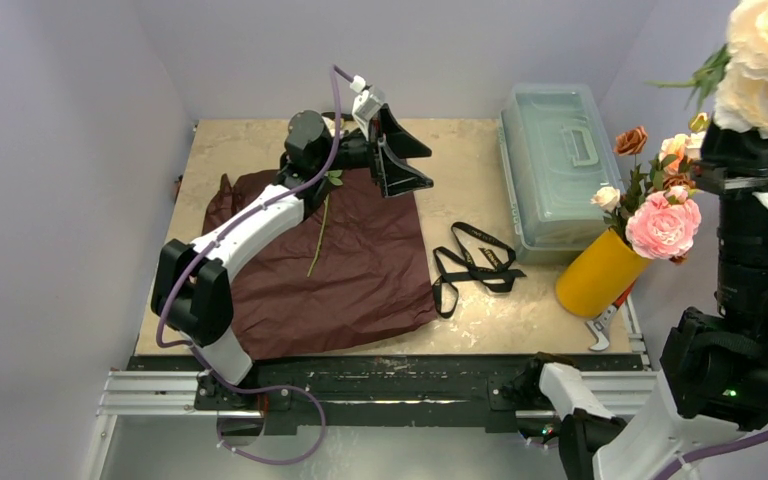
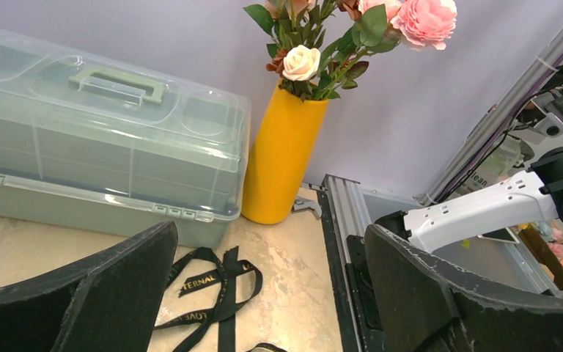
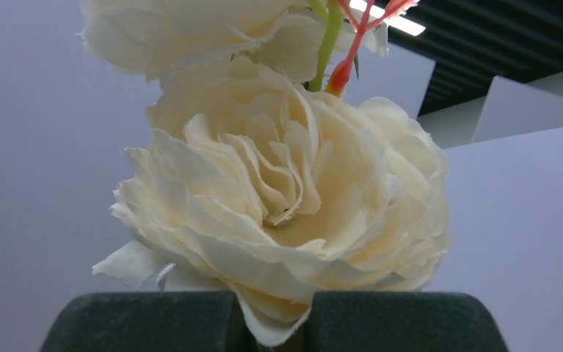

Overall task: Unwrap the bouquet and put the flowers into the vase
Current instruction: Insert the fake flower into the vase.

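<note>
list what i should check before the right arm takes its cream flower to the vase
1. Right jaws shut on the cream flower: ok.
2. Yellow vase standing on the table: ok.
3. Room in the vase mouth for another stem: cannot tell, the blooms already in it hide the opening.
4. Left jaws open and well away from the vase, above the maroon paper: ok.
5. Black ribbon apart from the vase: ok.
6. All flowers off the paper: not ok, one green stem lies on it.
</note>
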Controlling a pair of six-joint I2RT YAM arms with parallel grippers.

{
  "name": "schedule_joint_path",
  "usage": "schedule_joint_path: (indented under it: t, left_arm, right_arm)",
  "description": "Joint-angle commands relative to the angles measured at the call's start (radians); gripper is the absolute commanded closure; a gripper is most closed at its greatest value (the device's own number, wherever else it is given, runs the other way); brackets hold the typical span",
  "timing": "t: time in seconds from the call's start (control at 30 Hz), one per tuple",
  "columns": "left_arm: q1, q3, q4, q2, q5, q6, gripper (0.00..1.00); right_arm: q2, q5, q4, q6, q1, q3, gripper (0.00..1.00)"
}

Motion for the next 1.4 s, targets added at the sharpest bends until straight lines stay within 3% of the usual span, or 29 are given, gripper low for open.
schedule_joint_path:
  t: [0.0, 0.23, 0.53, 0.73, 1.03, 1.37]
  left_arm:
    - [-0.004, -0.021, 0.073, -0.028, -0.008, -0.007, 0.00]
    - [-0.004, -0.043, 0.116, -0.036, -0.011, -0.022, 0.00]
    - [-0.005, -0.004, 0.168, 0.020, 0.000, -0.100, 0.00]
    - [-0.022, 0.040, 0.219, 0.082, 0.014, -0.168, 0.00]
    - [-0.043, 0.056, 0.219, 0.103, 0.012, -0.165, 0.00]
    - [-0.043, 0.046, 0.183, 0.092, 0.002, -0.121, 0.00]
  right_arm:
    - [0.064, 0.145, 0.113, -0.033, -0.047, 0.080, 1.00]
    - [0.120, 0.295, -0.027, -0.195, -0.131, 0.208, 1.00]
    - [0.094, 0.550, -0.224, -0.354, -0.218, 0.245, 1.00]
    - [0.071, 0.547, -0.346, -0.227, -0.241, 0.264, 1.00]
    - [0.079, 0.501, -0.363, -0.040, -0.288, 0.311, 1.00]
    - [0.099, 0.337, -0.423, 0.199, -0.342, 0.314, 1.00]
